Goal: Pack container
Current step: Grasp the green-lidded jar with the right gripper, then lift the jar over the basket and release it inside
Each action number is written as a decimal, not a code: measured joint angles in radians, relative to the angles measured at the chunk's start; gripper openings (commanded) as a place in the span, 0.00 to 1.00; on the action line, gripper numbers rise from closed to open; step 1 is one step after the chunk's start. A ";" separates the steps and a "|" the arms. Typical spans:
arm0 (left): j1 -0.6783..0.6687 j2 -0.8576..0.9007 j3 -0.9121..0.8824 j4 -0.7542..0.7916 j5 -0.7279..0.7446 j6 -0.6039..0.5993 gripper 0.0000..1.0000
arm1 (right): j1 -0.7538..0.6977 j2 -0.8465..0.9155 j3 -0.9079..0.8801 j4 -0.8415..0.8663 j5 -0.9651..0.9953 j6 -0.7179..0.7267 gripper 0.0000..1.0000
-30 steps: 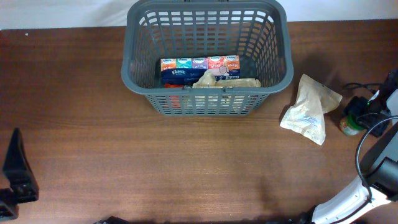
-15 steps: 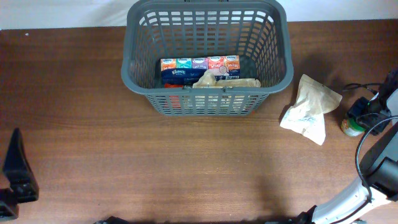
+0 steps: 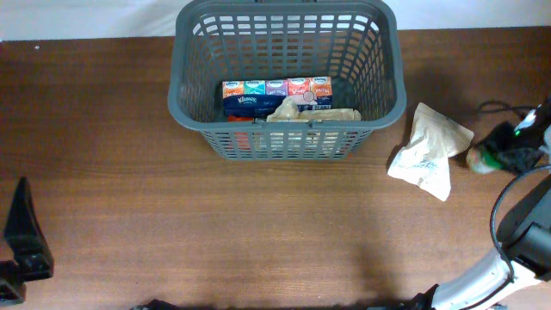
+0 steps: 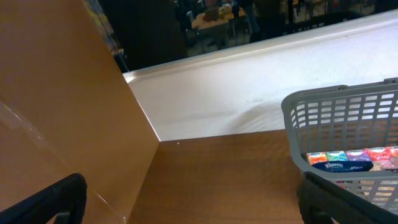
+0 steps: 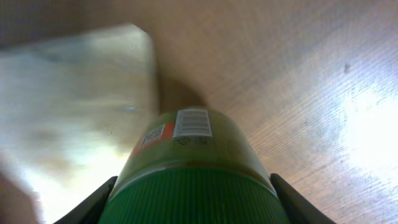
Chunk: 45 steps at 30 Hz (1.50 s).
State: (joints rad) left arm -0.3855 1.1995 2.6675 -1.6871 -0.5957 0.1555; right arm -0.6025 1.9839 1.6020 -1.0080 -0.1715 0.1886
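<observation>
Here, right tool (image 5: 193, 208) clamping green-lidded jar (image 5: 193, 146), paper pouch (image 3: 430, 151) just beside, left tool (image 4: 196, 205) open.

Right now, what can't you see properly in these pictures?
- The red thing in the basket: overhead, the slotted wall and the tissue pack hide most of it.
- The jar: right wrist, too close, label unreadable except a barcode.
- The pouch: right wrist, blurred.
- The basket: left wrist, cut off by the right edge.
</observation>
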 measured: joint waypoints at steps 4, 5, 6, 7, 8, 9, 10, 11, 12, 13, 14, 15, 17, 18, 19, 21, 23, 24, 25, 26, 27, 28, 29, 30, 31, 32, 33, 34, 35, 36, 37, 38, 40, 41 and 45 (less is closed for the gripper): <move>0.000 0.000 0.000 0.000 0.000 0.000 0.99 | 0.016 -0.087 0.137 -0.062 -0.072 0.003 0.17; 0.000 0.000 0.000 0.000 0.000 0.000 0.99 | 0.026 -0.113 0.168 -0.077 -0.088 0.003 0.15; 0.000 0.000 0.000 0.000 0.000 0.000 0.99 | 0.038 -0.142 0.201 -0.092 -0.103 0.004 0.14; 0.000 0.000 0.000 0.000 0.000 0.000 0.99 | 0.057 -0.176 0.236 -0.108 -0.121 0.006 0.13; 0.000 0.000 0.000 0.000 0.000 0.000 0.99 | 0.073 -0.202 0.257 -0.115 -0.135 0.006 0.10; 0.000 0.000 0.000 0.000 0.000 0.000 0.99 | 0.103 -0.240 0.283 -0.123 -0.151 0.006 0.08; 0.000 0.000 0.000 0.000 0.000 0.000 0.99 | 0.132 -0.272 0.298 -0.126 -0.164 0.006 0.05; 0.000 0.000 0.000 0.000 0.000 0.000 0.99 | 0.175 -0.313 0.312 -0.126 -0.176 0.005 0.04; 0.000 0.000 0.000 0.000 0.000 0.000 0.99 | 0.212 -0.344 0.319 -0.123 -0.187 0.003 0.04; 0.000 0.000 0.000 0.000 0.000 0.000 0.99 | 0.253 -0.373 0.323 -0.117 -0.194 -0.005 0.04; 0.000 0.000 0.000 0.000 0.000 0.000 0.99 | 0.294 -0.401 0.325 -0.108 -0.201 -0.014 0.04; 0.000 0.000 0.000 0.000 0.000 0.000 0.99 | 0.345 -0.429 0.326 -0.095 -0.208 -0.027 0.04; 0.000 0.000 0.000 0.000 0.000 0.000 0.99 | 0.441 -0.470 0.327 -0.066 -0.216 -0.064 0.04; 0.000 0.000 0.000 0.000 0.000 0.000 0.99 | 0.493 -0.485 0.327 -0.051 -0.218 -0.087 0.04; 0.000 0.000 0.000 0.000 0.000 0.000 0.99 | 0.545 -0.496 0.327 -0.036 -0.220 -0.112 0.04; 0.000 0.000 0.000 0.000 0.000 0.000 0.99 | 0.628 -0.505 0.328 -0.011 -0.226 -0.155 0.04; 0.000 0.000 0.000 0.000 0.000 0.000 0.99 | 0.694 -0.501 0.328 0.006 -0.232 -0.197 0.04; 0.000 0.000 0.000 0.000 0.000 0.000 0.99 | 0.718 -0.495 0.328 0.014 -0.232 -0.220 0.04; 0.000 0.000 0.000 0.000 0.000 0.000 0.99 | 0.736 -0.487 0.328 0.024 -0.232 -0.237 0.04; 0.000 0.000 0.000 0.000 0.000 0.000 0.99 | 0.753 -0.473 0.328 0.038 -0.231 -0.255 0.04; 0.000 0.000 0.000 0.000 0.000 0.000 0.99 | 0.764 -0.457 0.328 0.054 -0.231 -0.272 0.04; 0.000 0.000 0.000 0.000 0.000 0.000 0.99 | 0.772 -0.439 0.328 0.072 -0.230 -0.283 0.04; 0.000 0.000 0.000 0.000 0.000 0.000 0.99 | 0.779 -0.417 0.329 0.089 -0.225 -0.294 0.04; 0.000 0.000 0.000 0.000 0.000 0.000 0.99 | 0.784 -0.388 0.330 0.108 -0.218 -0.302 0.04; 0.000 0.000 0.000 0.000 0.000 0.000 0.99 | 0.787 -0.354 0.330 0.126 -0.211 -0.310 0.04; 0.000 0.000 0.000 0.000 0.000 0.000 0.99 | 0.788 -0.325 0.332 0.138 -0.207 -0.314 0.04; 0.000 0.000 0.000 0.000 0.000 0.000 0.99 | 0.788 -0.304 0.332 0.144 -0.203 -0.317 0.04; 0.000 0.000 0.000 0.000 0.000 0.000 0.99 | 0.787 -0.247 0.332 0.150 -0.194 -0.323 0.04; 0.000 0.000 0.000 0.000 0.000 0.000 0.99 | 0.787 -0.212 0.332 0.151 -0.191 -0.324 0.04; 0.000 0.000 0.000 0.000 0.000 0.000 0.99 | 0.787 -0.177 0.332 0.151 -0.187 -0.325 0.04; 0.000 0.000 0.000 0.000 0.000 0.000 0.99 | 0.787 -0.136 0.332 0.150 -0.183 -0.325 0.04; 0.000 0.000 0.000 0.000 0.000 0.000 0.99 | 0.787 -0.097 0.332 0.146 -0.179 -0.327 0.04; 0.000 0.000 0.000 0.000 0.000 0.000 0.99 | 0.787 -0.023 0.331 0.131 -0.164 -0.325 0.04; 0.000 0.000 0.000 0.000 0.000 0.000 0.99 | 0.787 0.009 0.330 0.122 -0.154 -0.322 0.04; 0.000 0.000 0.000 0.000 0.000 0.000 0.99 | 0.792 0.085 0.329 0.082 -0.132 -0.315 0.15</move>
State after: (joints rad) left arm -0.3855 1.1995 2.6675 -1.6871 -0.5957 0.1551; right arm 0.1898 2.0686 1.9312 -0.9257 -0.3031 -0.1261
